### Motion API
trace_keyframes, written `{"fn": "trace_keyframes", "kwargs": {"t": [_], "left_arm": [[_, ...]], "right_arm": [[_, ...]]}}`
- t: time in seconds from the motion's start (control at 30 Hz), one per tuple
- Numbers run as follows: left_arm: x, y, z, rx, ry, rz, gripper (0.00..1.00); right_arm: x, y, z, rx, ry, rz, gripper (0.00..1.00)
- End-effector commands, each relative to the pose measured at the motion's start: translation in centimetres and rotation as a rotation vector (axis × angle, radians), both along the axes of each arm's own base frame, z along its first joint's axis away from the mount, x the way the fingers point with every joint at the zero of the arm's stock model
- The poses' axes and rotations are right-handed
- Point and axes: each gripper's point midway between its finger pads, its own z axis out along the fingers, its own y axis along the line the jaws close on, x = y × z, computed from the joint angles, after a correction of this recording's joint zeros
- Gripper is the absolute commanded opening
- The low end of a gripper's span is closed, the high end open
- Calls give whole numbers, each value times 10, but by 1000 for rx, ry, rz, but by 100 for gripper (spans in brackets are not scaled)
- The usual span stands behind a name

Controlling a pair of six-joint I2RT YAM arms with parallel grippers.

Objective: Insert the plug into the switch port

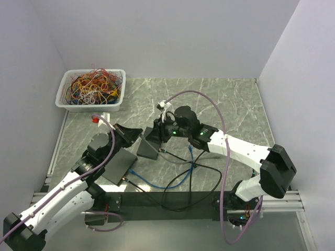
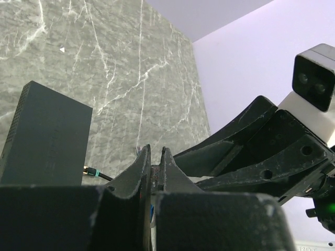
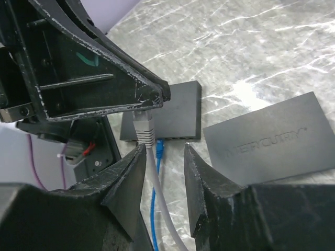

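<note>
Loops of blue cable and black cable lie nearest me, toward the near edge of the grey marble-patterned desk, between the two arm bases. Left of them, near the left arm, rests a flat dark grey switch box.

Just beyond it sits a smaller dark grey switch with a row of ports. Both grippers meet over this switch, around the middle of the desk. My left gripper is pinched closed on the top end of the light grey plug, which hangs from its fingertips in the air, in front of the small switch's port face and not in any port.

The plug's white cable drops down between the fingers of my right gripper. Those fingers stand apart, close on either side of the cable. The cable runs beside one finger, and I cannot tell whether it touches. A black connector lies right at the port face; I cannot tell whether it is seated.

Farthest from me, at the far left corner of the desk, stands a white plastic bin heaped with tangled coloured wires.
</note>
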Motion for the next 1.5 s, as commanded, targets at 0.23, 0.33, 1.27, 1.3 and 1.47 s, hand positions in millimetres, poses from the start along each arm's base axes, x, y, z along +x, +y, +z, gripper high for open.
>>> {"fn": "trace_keyframes", "kwargs": {"t": [0.23,0.33,1.27,1.3,1.47], "left_arm": [[-1,5,25,-43,-46,26,1],[-1,4,25,-46,-45,25,0],[2,3,24,-34,-36,27,0],[2,3,24,-35,-37,27,1],[2,3,25,-36,-39,27,0]], "right_arm": [[3,17,21,-18,-87,-4,42],[2,21,18,-29,-81,6,42],[-2,33,13,-72,-91,10,35],[-3,34,14,-70,-93,11,34],[-2,33,15,-68,-97,3,28]]}}
